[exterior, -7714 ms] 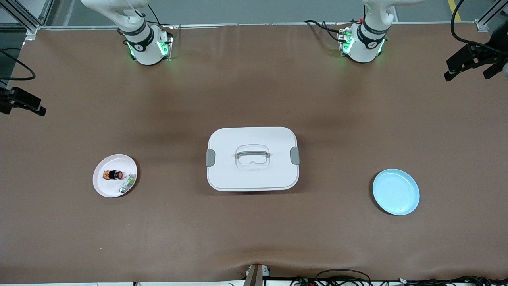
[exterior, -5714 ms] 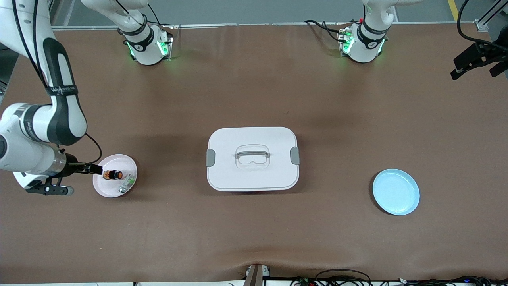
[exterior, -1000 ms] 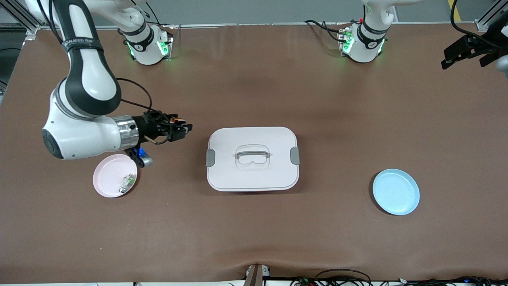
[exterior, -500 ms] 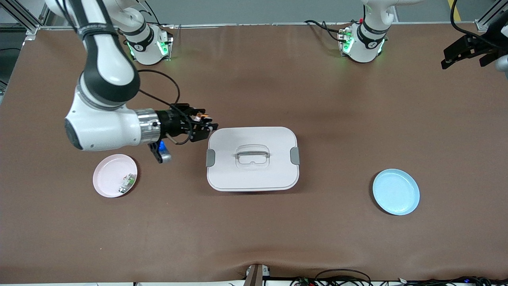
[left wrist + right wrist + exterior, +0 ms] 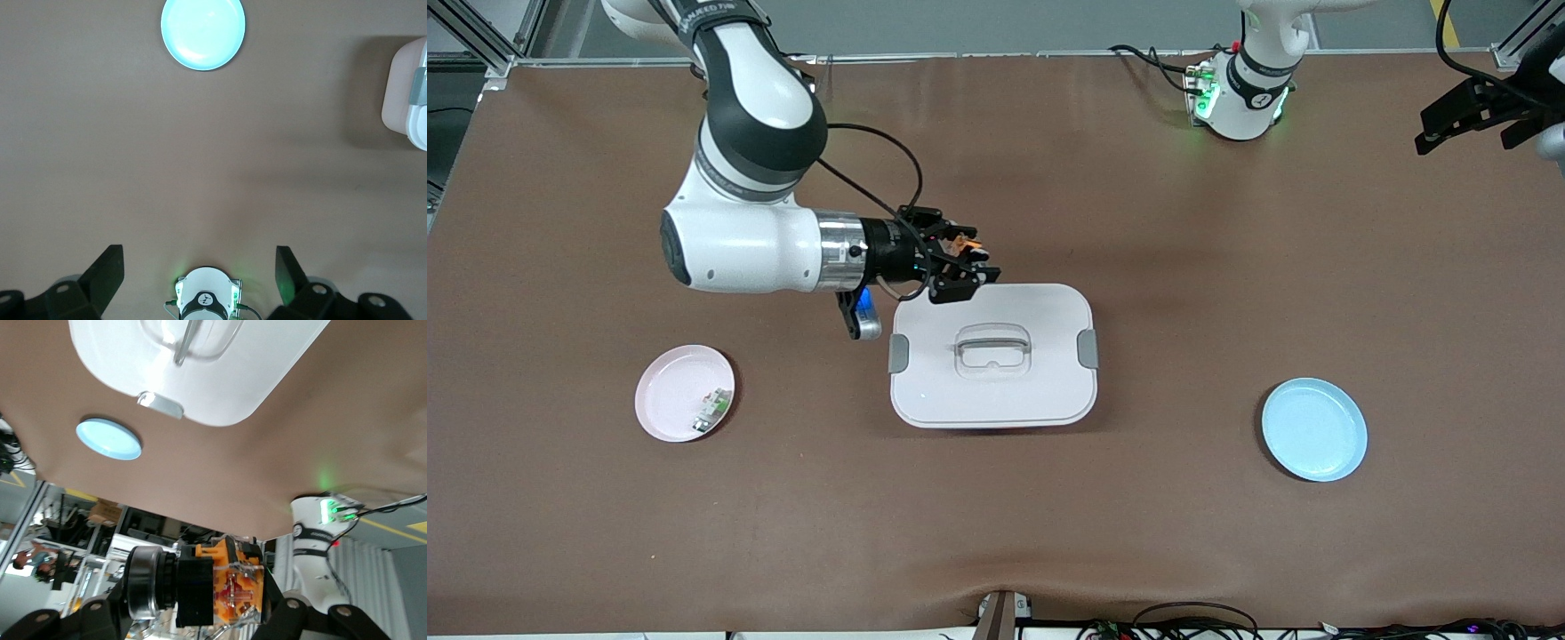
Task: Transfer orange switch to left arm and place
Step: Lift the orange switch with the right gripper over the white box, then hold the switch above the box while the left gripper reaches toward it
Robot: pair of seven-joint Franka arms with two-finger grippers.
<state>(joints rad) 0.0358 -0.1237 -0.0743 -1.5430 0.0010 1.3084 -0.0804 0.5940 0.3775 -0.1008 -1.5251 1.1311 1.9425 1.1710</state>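
Observation:
My right gripper [image 5: 965,267] is shut on the orange switch [image 5: 962,240], a stubby black and orange part, and holds it in the air over the edge of the white box [image 5: 993,354] that lies toward the robots' bases. In the right wrist view the switch [image 5: 220,590] sits between the fingers with the box [image 5: 200,367] past it. My left gripper [image 5: 1472,116] is open and empty, high over the left arm's end of the table; its wrist view shows both fingers [image 5: 107,273] spread wide over bare table.
A pink plate [image 5: 660,418] with a small white-and-green component [image 5: 712,411] lies toward the right arm's end. A blue plate [image 5: 1314,429] lies toward the left arm's end and shows in the left wrist view [image 5: 203,32] and the right wrist view [image 5: 108,439].
The right arm took the switch off the pink plate, lifted it and carried it toward the box; in the last second it moved from beside the box to over its edge. The left arm barely moved.

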